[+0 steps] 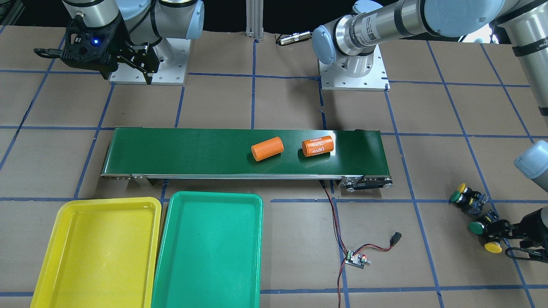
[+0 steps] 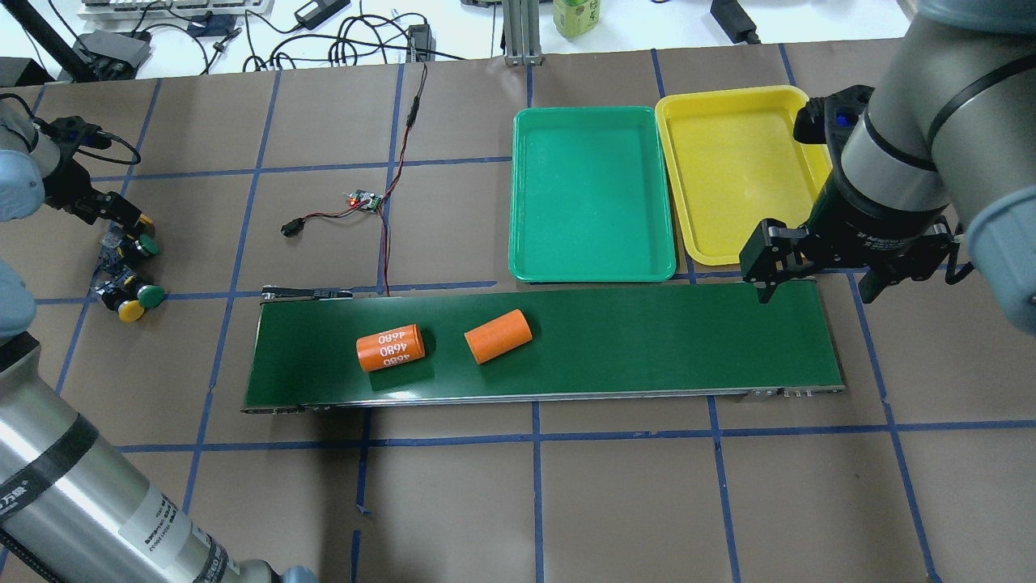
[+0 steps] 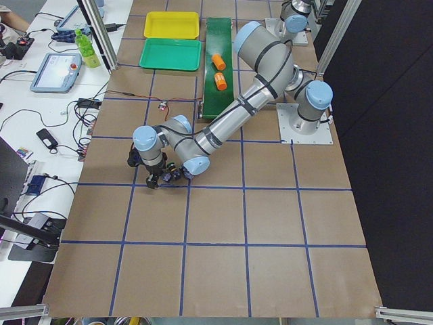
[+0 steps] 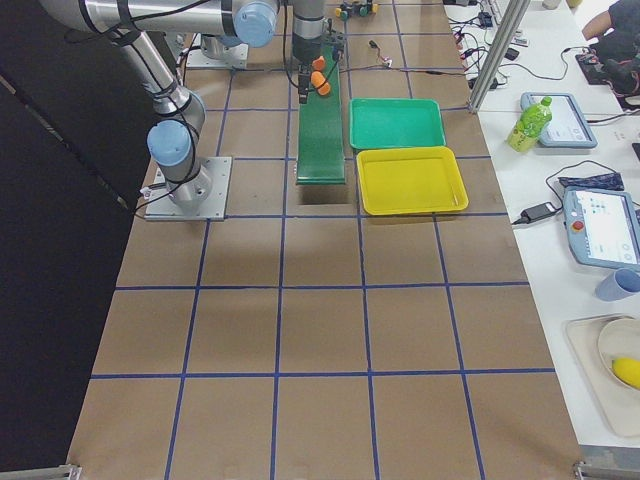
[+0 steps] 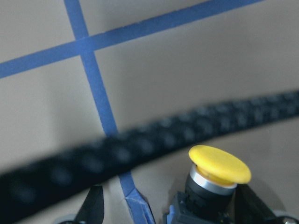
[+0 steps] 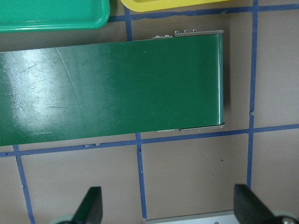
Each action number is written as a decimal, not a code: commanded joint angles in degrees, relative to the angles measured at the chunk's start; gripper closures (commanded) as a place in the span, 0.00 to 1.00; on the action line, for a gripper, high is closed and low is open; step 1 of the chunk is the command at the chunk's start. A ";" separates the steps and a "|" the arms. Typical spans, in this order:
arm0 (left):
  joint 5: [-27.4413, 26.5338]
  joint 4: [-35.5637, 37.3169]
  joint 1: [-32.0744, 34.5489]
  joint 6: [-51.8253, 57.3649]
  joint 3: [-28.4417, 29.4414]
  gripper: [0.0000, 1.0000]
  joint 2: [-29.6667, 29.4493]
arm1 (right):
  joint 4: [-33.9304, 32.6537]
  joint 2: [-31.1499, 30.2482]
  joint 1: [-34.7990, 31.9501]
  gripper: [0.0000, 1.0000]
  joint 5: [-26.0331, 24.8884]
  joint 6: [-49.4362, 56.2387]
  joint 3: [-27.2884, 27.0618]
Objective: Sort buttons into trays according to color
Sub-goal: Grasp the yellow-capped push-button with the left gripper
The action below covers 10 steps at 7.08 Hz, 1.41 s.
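While straddling a yellow button [image 5: 218, 164] at nine o'clock with left tool [image 5: 173, 207] apart, holds right tool [image 6: 169, 205] apart over belt [image 6: 112, 88].

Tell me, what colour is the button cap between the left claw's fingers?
Yellow cap; clearest in the left wrist view.

Brown paper table [image 1: 299, 256] crossed by a grid of blue tape lines [image 1: 253, 102]. Bright yellow tray [image 1: 98, 256]; teal green tray [image 1: 205, 256]. Dark green conveyor belt [image 1: 192, 149]. Two orange cylinders [image 1: 267, 148], one printed with white 4680. Four buttons [image 1: 476, 227] with black bodies, two capped yellow, two capped green. Red and black wires [image 1: 334, 220].
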<state>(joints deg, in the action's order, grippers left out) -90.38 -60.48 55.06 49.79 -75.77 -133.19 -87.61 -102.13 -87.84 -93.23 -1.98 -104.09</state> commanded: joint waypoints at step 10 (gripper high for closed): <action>1.52 -17.24 9.66 9.44 -2.35 1.00 13.44 | -0.02 0.00 -0.05 0.00 -0.02 0.05 -0.07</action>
<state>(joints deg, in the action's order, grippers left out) -88.94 -70.26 59.70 57.88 -77.11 -124.84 -87.62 -102.13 -87.89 -93.25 -1.98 -104.15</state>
